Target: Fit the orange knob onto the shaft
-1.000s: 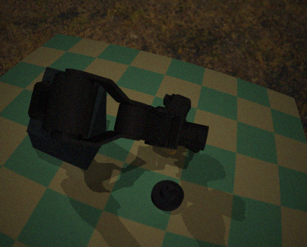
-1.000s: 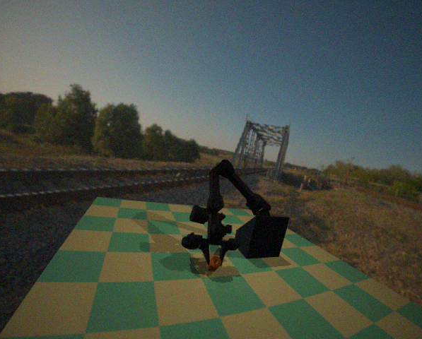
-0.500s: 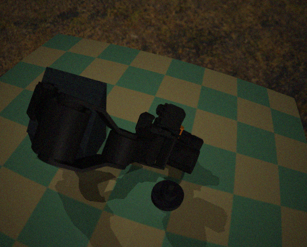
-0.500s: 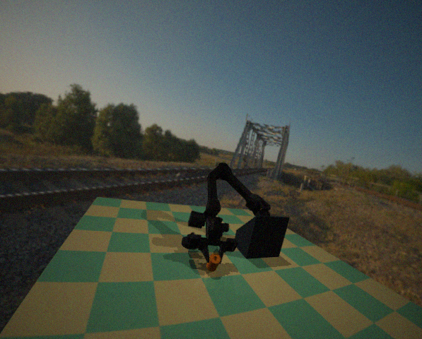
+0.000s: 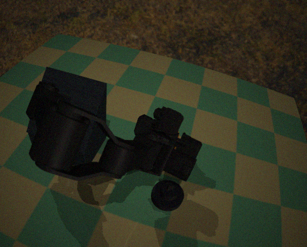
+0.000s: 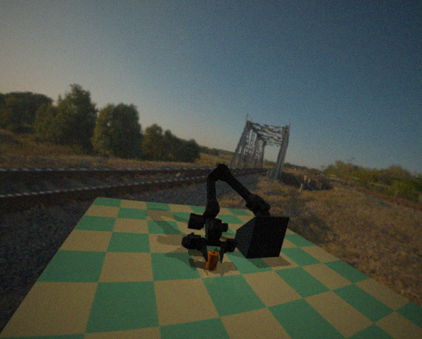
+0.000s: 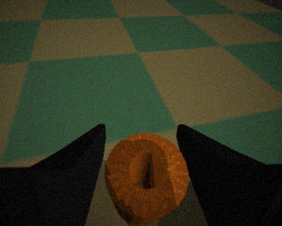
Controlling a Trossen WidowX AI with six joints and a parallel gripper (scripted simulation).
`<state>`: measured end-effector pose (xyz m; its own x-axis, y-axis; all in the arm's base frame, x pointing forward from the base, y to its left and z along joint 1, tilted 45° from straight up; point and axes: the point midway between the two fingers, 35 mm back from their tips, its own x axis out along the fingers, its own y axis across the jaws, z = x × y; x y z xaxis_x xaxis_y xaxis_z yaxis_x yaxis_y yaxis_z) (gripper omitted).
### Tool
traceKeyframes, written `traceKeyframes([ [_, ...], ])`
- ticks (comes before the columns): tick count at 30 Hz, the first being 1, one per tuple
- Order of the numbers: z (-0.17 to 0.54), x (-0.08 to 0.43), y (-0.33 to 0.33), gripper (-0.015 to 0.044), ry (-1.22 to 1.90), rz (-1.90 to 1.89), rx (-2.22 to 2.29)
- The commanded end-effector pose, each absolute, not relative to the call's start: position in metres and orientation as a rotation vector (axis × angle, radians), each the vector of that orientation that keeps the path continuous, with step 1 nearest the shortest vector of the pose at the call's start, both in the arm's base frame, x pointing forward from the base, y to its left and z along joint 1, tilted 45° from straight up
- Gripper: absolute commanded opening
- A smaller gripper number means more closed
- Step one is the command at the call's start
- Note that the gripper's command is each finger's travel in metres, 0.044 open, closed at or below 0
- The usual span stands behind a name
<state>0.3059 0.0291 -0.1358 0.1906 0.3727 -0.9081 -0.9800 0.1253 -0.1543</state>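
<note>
So the orange knob point(image 5: 175, 147) point(image 6: 212, 260) point(image 7: 119, 181) isn't on the round pedestal point(image 5: 167, 195) yet, it's off to one side, near it but apart. Jaws are part open around the knob, not clamped on it, one on either side. It's leaning a bit in the outside shot, and its hole shows in the wrist view. Can't tell if its bottom touches the table point(image 5: 214, 127) point(image 6: 126, 266) point(image 7: 84, 94). The black arm point(image 5: 119, 156) point(image 6: 211, 193) reaches in beside the pedestal, which looks knob-free from above.

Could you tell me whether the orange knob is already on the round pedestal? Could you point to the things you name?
No, the pedestal point(image 5: 167, 195) stands bare, away from the gripper point(image 5: 178, 140) point(image 7: 141, 126).
</note>
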Motion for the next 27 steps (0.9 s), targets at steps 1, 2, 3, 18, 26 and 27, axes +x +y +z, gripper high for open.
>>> traceKeyframes([
  [1, -0.1358, 0.3059, 0.0295, 0.0260, 0.835, 1.177, -0.930],
  [2, -0.1358, 0.3059, 0.0295, 0.0260, 0.835, 1.177, -0.930],
  [3, -0.1358, 0.3059, 0.0295, 0.0260, 0.835, 1.177, -0.930],
  [18, -0.1358, 0.3059, 0.0295, 0.0260, 0.835, 1.177, -0.930],
  [26, -0.1358, 0.3059, 0.0295, 0.0440, 0.835, 1.177, -0.930],
  [27, -0.1358, 0.3059, 0.0295, 0.0440, 0.835, 1.177, -0.930],
])
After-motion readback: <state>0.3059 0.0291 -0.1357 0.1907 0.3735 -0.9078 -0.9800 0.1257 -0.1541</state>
